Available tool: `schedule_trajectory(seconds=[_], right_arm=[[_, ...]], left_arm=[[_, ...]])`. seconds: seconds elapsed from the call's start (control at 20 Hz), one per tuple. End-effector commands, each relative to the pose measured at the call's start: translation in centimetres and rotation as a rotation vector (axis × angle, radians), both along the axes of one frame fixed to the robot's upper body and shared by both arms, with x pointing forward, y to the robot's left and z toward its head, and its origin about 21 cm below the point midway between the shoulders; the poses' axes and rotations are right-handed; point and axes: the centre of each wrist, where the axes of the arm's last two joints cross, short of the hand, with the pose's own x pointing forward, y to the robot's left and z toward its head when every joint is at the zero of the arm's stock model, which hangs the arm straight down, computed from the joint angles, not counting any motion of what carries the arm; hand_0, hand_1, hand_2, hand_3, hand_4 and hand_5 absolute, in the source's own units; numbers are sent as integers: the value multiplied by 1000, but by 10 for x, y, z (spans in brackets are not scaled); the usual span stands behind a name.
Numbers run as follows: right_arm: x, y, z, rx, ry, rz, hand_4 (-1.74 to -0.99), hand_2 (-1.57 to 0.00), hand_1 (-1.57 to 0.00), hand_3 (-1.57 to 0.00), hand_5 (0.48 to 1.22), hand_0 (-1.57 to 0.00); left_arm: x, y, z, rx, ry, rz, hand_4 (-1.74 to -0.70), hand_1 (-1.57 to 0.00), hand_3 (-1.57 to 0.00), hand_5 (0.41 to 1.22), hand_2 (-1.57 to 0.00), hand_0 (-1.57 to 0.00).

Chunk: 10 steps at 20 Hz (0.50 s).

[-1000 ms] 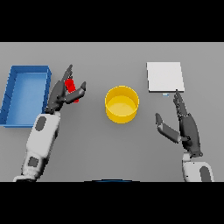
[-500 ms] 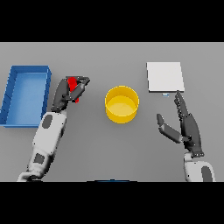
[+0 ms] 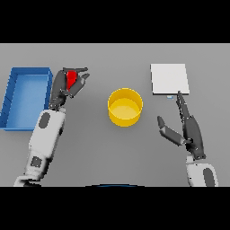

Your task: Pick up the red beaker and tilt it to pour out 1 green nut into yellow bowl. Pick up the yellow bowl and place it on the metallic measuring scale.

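Red beaker (image 3: 71, 79) sits in the upper left of the frame, gripped by the left hand (image 3: 67, 86), whose dark fingers and thumb curl round it so that only part of its red body shows between them. It is just to the right of the blue tray (image 3: 13, 102), which lies along the left edge of the grey table (image 3: 90, 152). The left arm runs up from the lower left corner to the beaker.

Near the middle of the frame stands the yellow bowl (image 3: 125, 107), upright and apart from both hands; no nut can be made out inside it. In the upper right lies the metallic measuring scale (image 3: 169, 79), a pale square plate. The right hand (image 3: 191, 130) is at the right of the frame, below the scale, released, with its fingers straight and pointing up toward the scale's lower edge and the thumb spread to the left.
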Motion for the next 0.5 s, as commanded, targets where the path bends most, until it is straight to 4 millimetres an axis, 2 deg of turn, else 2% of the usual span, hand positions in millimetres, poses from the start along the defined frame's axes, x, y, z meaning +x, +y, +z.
schedule_trajectory(seconds=[0.0,0.1,0.2,0.3,0.45], right_arm=[[1,0,2,-4,-3,-7,-1250,1,1,1,672,1],[0,2,2,-17,0,-1,-1249,1,1,1,679,1],[-3,4,4,-40,-6,-10,-1245,1,1,1,688,1],[-5,3,6,-38,3,-12,-1243,1,1,1,694,1],[-4,6,7,-36,12,-16,-1243,1,1,1,705,1]], left_arm=[[0,-2,7,29,-9,-11,-1716,-1546,-1547,1097,-1547,-1546],[2,-7,25,129,-27,-53,-1725,-1555,-1555,1107,-1556,-1555],[2,-11,38,300,-34,-122,-1731,-1561,-1561,1119,-1561,-1561],[-1,-16,44,400,-34,-169,-1733,-1563,-1563,1119,-1563,-1563],[-5,-24,47,461,-32,-200,-1733,-1563,-1563,1114,-1563,-1563]])
